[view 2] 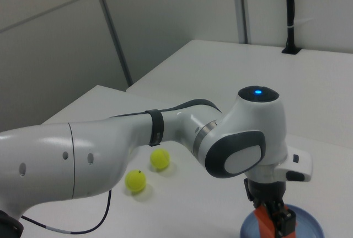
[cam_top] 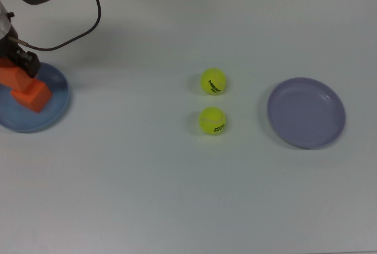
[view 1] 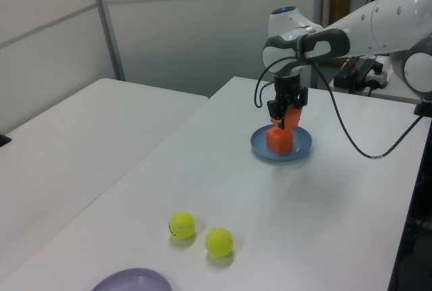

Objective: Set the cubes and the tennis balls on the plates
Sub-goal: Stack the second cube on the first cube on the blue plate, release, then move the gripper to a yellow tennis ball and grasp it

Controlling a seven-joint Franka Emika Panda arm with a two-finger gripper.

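- Surface: white table (cam_top: 177,195), matte; pale panelled walls behind it in the left view.
- Blue plate (cam_top: 56,109) at the top view's left edge; one orange cube (cam_top: 32,96) rests on it.
- Hand (view 1: 287,110) directly above the blue plate, clenched on a second orange cube (view 1: 291,115), held tilted just above the resting cube; contact between the cubes cannot be told.
- Two tennis balls (cam_top: 213,81) (cam_top: 212,121) lie on the table between the blue plate and the lavender plate (cam_top: 306,112), side by side.
- Black lettering on both balls; unreadable.
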